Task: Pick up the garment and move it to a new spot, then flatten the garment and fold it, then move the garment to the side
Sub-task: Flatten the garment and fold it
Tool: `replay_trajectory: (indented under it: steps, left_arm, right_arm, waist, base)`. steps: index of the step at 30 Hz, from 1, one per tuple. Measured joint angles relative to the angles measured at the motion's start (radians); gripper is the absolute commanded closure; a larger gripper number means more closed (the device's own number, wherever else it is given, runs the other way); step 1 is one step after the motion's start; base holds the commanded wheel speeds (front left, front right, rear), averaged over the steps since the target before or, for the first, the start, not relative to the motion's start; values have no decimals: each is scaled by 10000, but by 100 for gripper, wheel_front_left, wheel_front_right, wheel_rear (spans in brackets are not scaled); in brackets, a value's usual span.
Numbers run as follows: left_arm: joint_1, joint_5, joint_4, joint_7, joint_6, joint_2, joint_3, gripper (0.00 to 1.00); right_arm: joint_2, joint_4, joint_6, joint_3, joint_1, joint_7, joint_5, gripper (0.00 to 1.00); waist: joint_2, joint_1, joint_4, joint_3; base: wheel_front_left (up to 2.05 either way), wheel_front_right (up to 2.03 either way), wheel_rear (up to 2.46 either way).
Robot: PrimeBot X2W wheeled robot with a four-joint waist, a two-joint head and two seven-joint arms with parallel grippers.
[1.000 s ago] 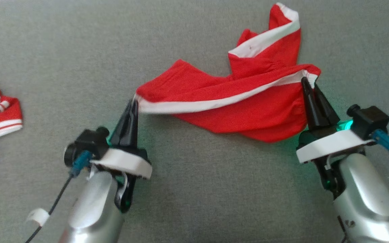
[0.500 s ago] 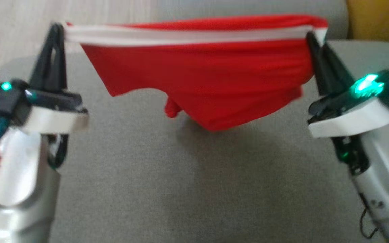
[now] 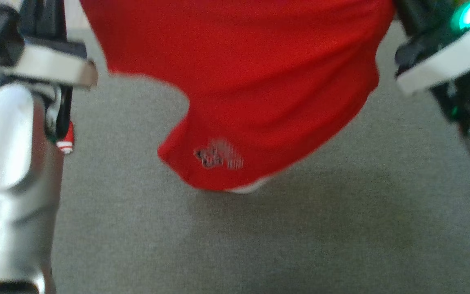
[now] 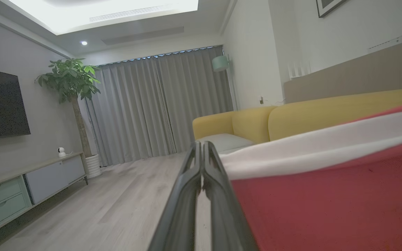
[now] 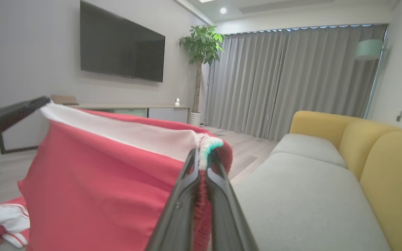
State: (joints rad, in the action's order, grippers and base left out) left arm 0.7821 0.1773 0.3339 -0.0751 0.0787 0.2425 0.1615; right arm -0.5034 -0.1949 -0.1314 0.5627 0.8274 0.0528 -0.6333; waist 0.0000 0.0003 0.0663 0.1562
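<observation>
While my left end effector (image 4: 201, 145) and right end effector (image 5: 203, 153) pinch the garment (image 3: 239, 81) over the sofa (image 3: 259, 245), it's the move step; next, probably lower it spread.

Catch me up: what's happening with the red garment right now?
The left pincer and right pincer are each shut on the white-banded top edge of the red garment, holding it spread between them above the grey cushion. Its lower part hangs loose. No flattening or folding yet. Another red-and-white piece lies off to the left.
</observation>
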Motion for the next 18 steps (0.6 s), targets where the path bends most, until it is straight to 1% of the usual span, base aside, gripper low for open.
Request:
replay_trajectory:
  steps: [3,4,7,10,12,14,18]
  left_arm:
    - [1110,-326,564,-876,-453,-249,2,100]
    - [1110,-326,564,-876,-453,-249,2,100]
    - [2160,-522,773,-1574,-782,-464,-4,100]
    - [2406,-550,802,-1791,-800,-663,-4,100]
    - [2086,-520,832,-1829,-798,-723,-17,100]
    - [1381,-426,784,-1827,-794,-817,-38,100]
    - [-977,-59,727,-1827,-780,-1208,-142,100]
  right_arm:
    - [-42,-1120,0,150,1318,826,556,100]
    - [-42,-1120,0,150,1318,826,556,100]
    - [-102,-1916,0,343,2449,1582,1005,100]
    - [-130,-2539,0,476,2794,1891,1126,100]
    - [-138,-2767,0,587,2672,1985,1174,100]
    - [-157,-2878,0,798,2277,2033,1172,100]
    - [-165,-2702,0,1122,465,2036,1137,100]
  waist:
    - [0,0,49,523]
    - [0,0,49,523]
    - [0,2,153,895]
    - [0,-1,364,966]
    - [0,-1,446,898]
    - [0,-3,499,773]
    - [0,-4,585,512]
  base:
    - [0,0,0]
    - [0,0,0]
    - [0,0,0]
    - [0,0,0]
    - [0,0,0]
    - [0,0,0]
    - [0,0,0]
